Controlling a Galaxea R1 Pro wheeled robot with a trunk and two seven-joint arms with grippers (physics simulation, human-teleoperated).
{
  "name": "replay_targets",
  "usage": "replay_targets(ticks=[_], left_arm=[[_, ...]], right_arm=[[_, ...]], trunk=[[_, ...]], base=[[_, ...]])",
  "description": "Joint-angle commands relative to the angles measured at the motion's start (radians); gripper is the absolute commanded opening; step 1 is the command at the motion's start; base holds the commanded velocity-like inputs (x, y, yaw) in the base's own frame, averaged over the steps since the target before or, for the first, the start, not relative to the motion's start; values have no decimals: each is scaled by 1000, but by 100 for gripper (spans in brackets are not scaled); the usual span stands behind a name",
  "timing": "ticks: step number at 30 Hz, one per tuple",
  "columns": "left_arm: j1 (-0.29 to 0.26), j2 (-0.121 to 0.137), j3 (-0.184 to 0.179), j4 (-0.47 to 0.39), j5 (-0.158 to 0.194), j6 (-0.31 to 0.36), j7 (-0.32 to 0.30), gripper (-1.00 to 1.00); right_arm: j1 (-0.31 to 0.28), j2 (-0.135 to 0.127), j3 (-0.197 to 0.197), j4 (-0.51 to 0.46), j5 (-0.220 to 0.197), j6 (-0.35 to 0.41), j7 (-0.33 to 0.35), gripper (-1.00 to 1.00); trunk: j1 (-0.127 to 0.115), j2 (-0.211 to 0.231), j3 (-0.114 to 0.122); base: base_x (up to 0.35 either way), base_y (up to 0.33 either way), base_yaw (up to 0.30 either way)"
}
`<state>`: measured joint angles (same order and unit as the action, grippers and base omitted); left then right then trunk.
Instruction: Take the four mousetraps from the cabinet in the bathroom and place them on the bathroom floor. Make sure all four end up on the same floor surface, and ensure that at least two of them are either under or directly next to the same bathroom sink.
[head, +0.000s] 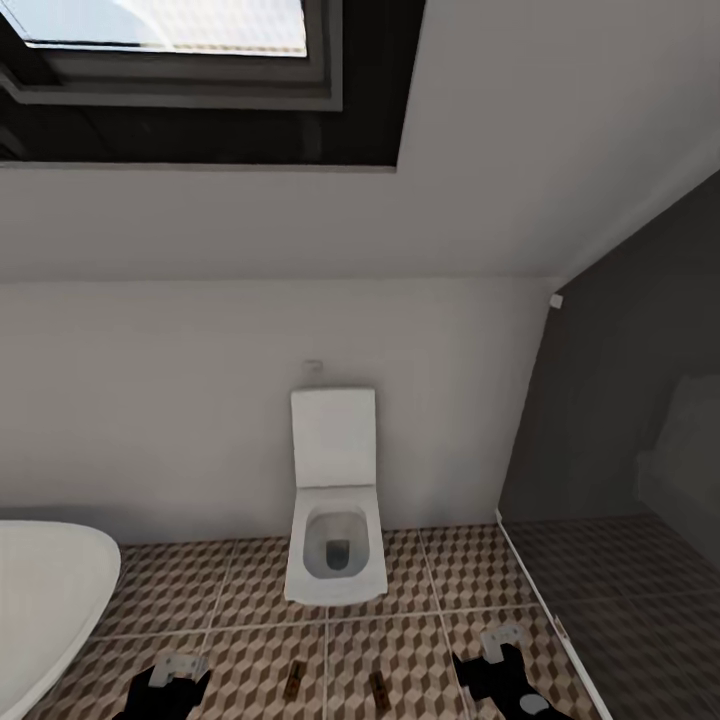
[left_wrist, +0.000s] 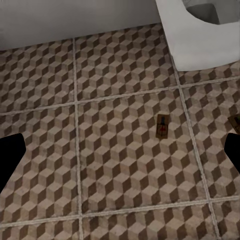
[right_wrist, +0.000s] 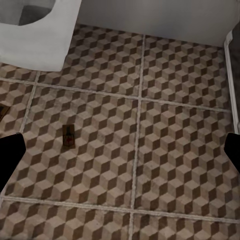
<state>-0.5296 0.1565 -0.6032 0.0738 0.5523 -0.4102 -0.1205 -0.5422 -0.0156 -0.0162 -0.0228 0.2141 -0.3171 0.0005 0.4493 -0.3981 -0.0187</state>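
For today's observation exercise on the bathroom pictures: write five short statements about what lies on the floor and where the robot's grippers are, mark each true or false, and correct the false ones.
1. Two mousetraps, one and another, lie flat on the patterned floor in front of the toilet. True.
2. The left gripper holds a mousetrap. False: its fingers are apart with nothing between them, and the nearest trap lies on the tiles.
3. The toilet lid is down. False: it stands up against the wall and the bowl is open.
4. The bathtub shows at the left edge of the head view. True.
5. The right gripper rests on the toilet rim. False: it hangs over the tiles, to the toilet's right.
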Motion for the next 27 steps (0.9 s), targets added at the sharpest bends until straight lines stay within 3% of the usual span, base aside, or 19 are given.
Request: replay_targets(ticks=[1,12,13,14,19,20,27], left_arm=[[-1,-2,-6,3,11,-4,-8,100],[-1,-8,-6,4,11,16,-7,100],[-1,-9,-6,4,11,32,-6,100],[2,-9,-6,4,11,92,-6,100],[15,-9,-6,4,11,199,-7,100],[26,-9,-6,4,11,256,-7,100],[89,-5,-6,4,12,320,-6,100]], right_arm=[[-1,1,-2,1,5,-2,0,100],[-1,2,-4,2,3,20,-2,100],[-1,1,-4,3,2,39,-2,100],[-1,0,-3,4,1,98,-2,100],[9,-3,-4,5,1,191,-1,100],[22,-5,-4,6,0,240,-1,100],[72,-8,-4,6,-2,313,-1,100]], trunk=[[1,-2,-1],[1,-2,3],[1,-2,3],[1,-2,3],[1,-2,3],[1,-2,3],[1,-2,3]], base=[[0,0,0],[0,0,0],[0,0,0],[0,0,0],[0,0,0],[0,0,0],[0,0,0]])
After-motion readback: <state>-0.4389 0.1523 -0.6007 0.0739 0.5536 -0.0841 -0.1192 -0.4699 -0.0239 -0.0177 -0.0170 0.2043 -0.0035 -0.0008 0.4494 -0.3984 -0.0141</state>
